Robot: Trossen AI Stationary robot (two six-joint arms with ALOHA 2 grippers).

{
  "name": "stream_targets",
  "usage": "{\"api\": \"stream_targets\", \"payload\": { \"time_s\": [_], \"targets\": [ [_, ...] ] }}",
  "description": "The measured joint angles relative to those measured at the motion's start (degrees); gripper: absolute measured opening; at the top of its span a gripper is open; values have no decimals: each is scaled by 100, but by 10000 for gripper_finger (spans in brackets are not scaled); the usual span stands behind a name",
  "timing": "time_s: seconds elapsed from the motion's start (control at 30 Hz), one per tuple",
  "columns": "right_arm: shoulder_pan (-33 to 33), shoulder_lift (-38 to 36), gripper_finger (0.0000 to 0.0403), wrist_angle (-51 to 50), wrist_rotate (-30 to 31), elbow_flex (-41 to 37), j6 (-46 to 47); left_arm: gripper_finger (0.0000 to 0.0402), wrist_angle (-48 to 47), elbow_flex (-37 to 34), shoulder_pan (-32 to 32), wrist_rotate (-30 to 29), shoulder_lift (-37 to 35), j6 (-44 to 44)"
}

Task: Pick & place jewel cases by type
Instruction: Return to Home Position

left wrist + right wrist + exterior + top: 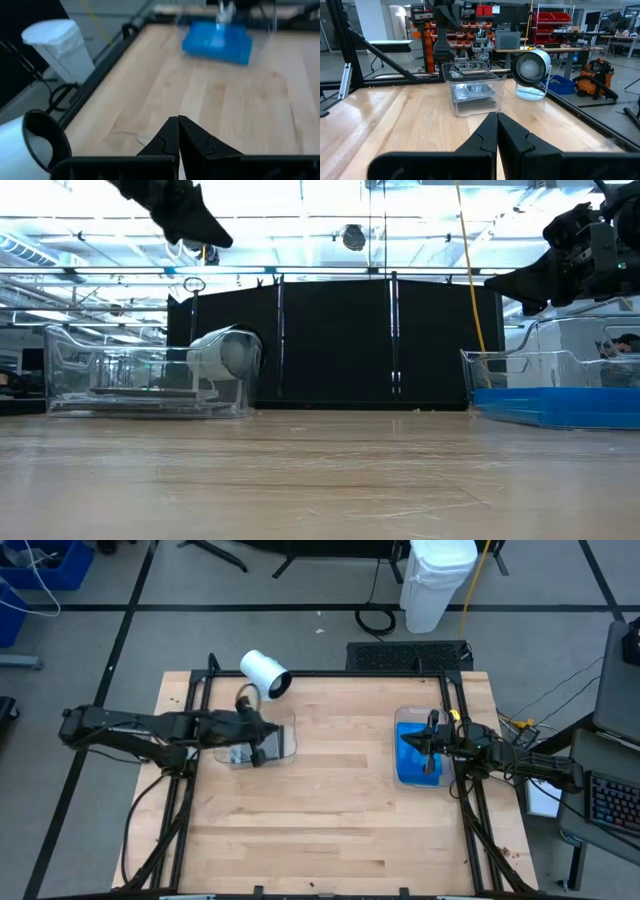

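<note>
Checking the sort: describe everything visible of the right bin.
The right bin is a clear plastic rectangular tray with upright walls and a lipped rim. It stands flat on the wooden table, near the table's right edge. Inside it, blue cases lie flat and cover most of its floor; how many there are cannot be told. The right gripper, fingers shut, hangs above the bin without touching it.
</note>
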Motion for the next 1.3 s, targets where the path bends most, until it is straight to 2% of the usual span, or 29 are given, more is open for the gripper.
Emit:
{"api": "stream_targets", "payload": {
  "time_s": [0.27, 0.73, 1.03, 1.3],
  "targets": [
    [0, 4, 0, 0, 0, 2, 1, 5, 756, -1390, 31, 141, -1696, -278],
    [0, 22, 0, 0, 0, 0, 1, 4, 1297, -2915, 25, 296, -4126, -283],
    [0, 20, 0, 0, 0, 2, -1, 2, 1157, -3128, 25, 299, -5104, 101],
    [0, 20, 0, 0, 2, 0, 1, 3, 1136, -3295, 25, 277, -5236, 157]
  ]
}}
